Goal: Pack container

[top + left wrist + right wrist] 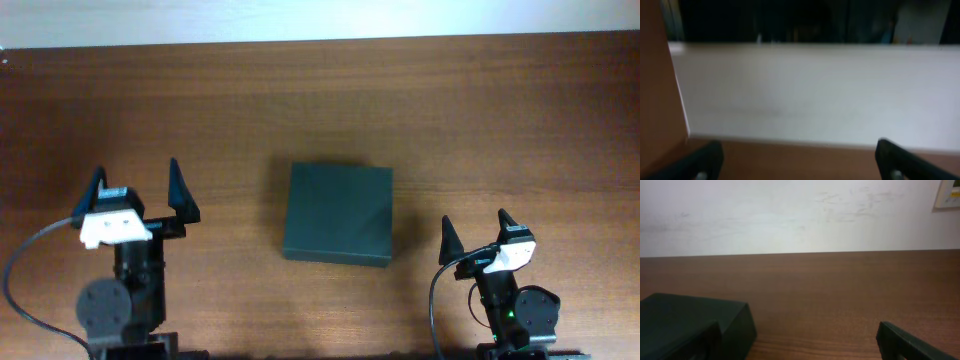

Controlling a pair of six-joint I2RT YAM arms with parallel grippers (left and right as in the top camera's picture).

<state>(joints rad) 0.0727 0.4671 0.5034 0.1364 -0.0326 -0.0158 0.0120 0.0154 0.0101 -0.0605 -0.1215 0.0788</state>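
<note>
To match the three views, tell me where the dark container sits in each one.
Overhead: the container sits at the picture's centre, on the table.
Left wrist: not in it; the wall and a table strip show, among other things.
Right wrist: lower left corner, cut by the frame.
Shared landmark: the table's far edge against the pale wall.

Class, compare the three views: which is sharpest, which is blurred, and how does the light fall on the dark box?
Overhead view: sharp, evenly lit, no glare on the matte container. Left wrist view: blurred throughout, dim, edges smeared. Right wrist view: fairly clear, the wall bright, the container at lower left dark and nearly featureless.
</note>
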